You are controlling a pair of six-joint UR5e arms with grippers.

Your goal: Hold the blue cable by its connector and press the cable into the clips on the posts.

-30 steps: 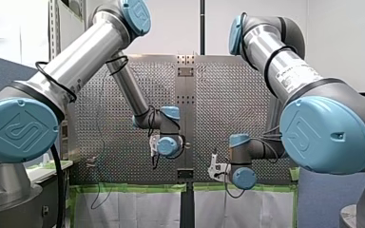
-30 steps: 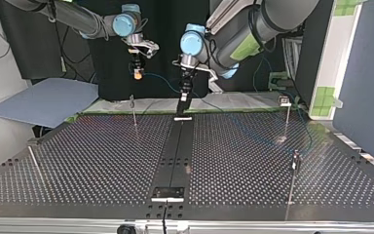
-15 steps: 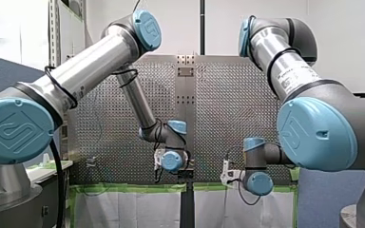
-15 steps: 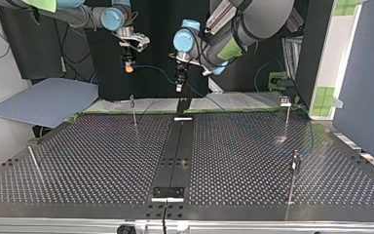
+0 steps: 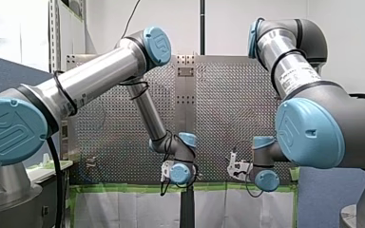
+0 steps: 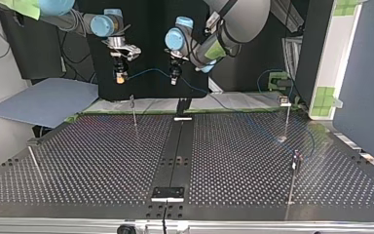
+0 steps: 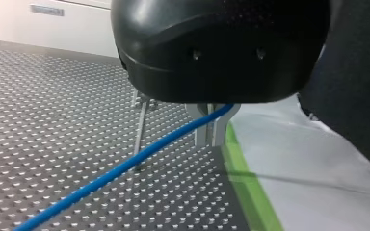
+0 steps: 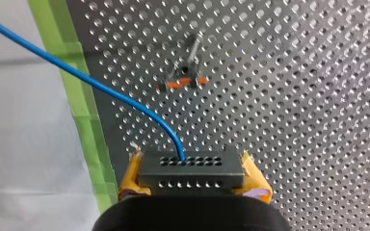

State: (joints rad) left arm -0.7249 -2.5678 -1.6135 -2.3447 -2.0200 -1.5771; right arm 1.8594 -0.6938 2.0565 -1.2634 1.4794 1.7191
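Our 2 arms have swung toward the top view's left. The blue cable (image 6: 148, 72) hangs above the counter (image 6: 102, 161). Our right claw (image 8: 192, 182) clamps its connector (image 8: 191, 166), and our left claw (image 7: 212, 137) pinches the cable. The posts at the top view's right already have it clipped, so only the pressing at the other posts remains.

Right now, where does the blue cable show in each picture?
Front view: I cannot make it out.
Top view: the blue cable arcs between my right hand and my left hand.
Left wrist view: the cable runs out of my left hand, over the table.
Right wrist view: the cable curves out of the connector held in my right hand.
Shared landmark: the green tape along the table's edge.
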